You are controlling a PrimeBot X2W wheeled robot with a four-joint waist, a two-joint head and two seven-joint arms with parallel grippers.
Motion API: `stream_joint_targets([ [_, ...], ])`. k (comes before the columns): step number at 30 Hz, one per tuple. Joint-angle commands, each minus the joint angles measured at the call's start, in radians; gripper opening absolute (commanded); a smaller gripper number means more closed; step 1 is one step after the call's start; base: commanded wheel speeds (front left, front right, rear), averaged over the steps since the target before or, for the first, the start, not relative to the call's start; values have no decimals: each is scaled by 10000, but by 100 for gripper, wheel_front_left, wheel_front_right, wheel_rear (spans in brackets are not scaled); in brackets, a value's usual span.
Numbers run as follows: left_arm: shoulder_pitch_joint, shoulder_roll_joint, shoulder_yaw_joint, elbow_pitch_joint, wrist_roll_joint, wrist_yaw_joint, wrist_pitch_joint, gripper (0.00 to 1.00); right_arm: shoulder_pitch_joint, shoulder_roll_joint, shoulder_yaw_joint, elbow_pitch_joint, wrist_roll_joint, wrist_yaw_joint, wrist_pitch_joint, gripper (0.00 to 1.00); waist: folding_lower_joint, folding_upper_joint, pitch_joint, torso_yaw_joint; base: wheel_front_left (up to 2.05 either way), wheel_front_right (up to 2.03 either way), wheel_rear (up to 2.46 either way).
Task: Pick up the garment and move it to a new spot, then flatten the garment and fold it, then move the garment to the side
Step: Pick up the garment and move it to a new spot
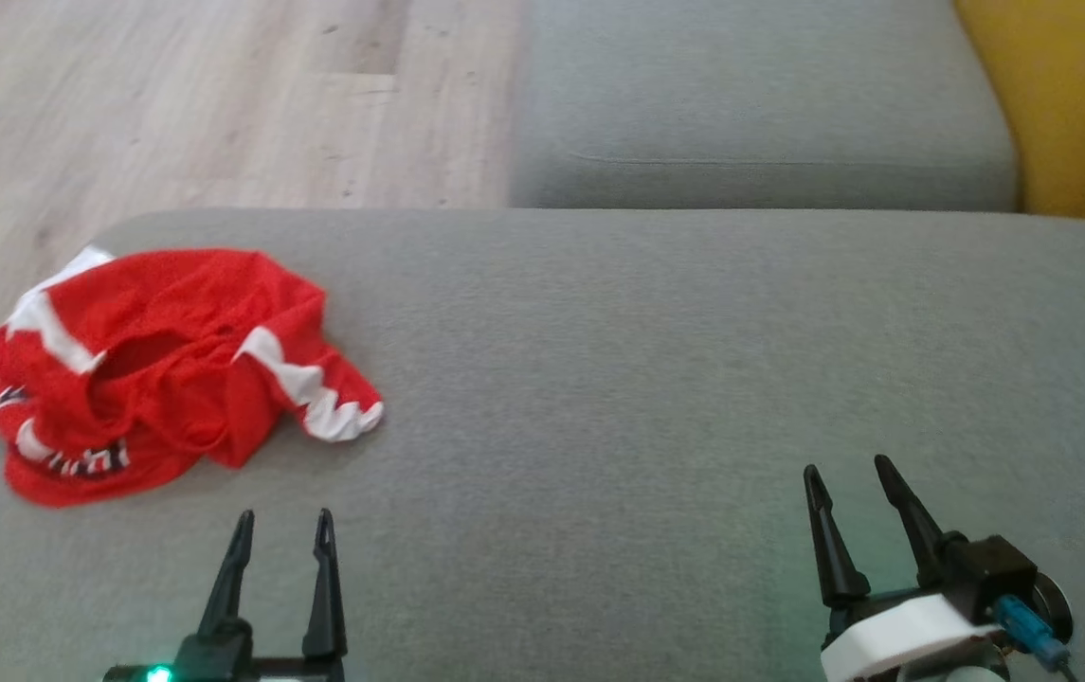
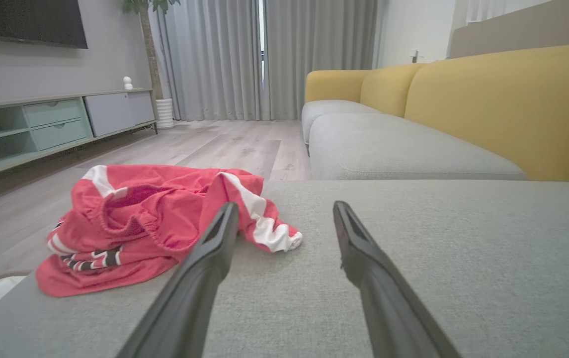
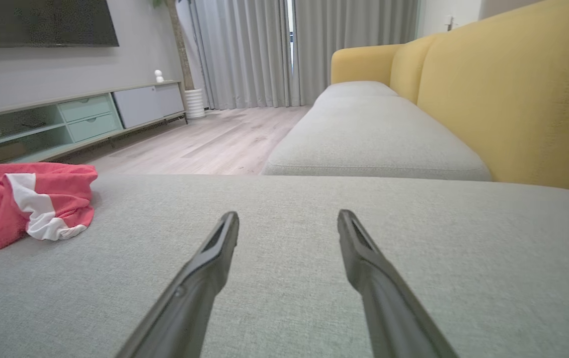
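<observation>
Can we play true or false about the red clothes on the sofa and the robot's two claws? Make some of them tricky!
1. The red and white garment lies crumpled on the grey cushion. True.
2. The left gripper is holding the garment. False: it is open, holds nothing, and its fingers stop short of the cloth.
3. The right gripper is open over bare cushion. True.
4. The garment is nearer the right gripper. False: it lies on the robot's left, close to the left gripper.
5. The sofa back is yellow. True.
</observation>
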Motion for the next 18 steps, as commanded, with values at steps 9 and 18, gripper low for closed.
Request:
stream_joint_targets([
  [9, -347, -59, 776, -555, -161, 88, -97, 100, -206, -89, 492, -549, 105, -7, -138, 100, 0, 0, 31, 1443, 0, 0, 0],
  [18, -124, -64, 1100, -696, -147, -48, -97, 100, -183, -89, 680, -542, 106, -7, -138, 100, 0, 0, -52, 2579, 0, 0, 0],
])
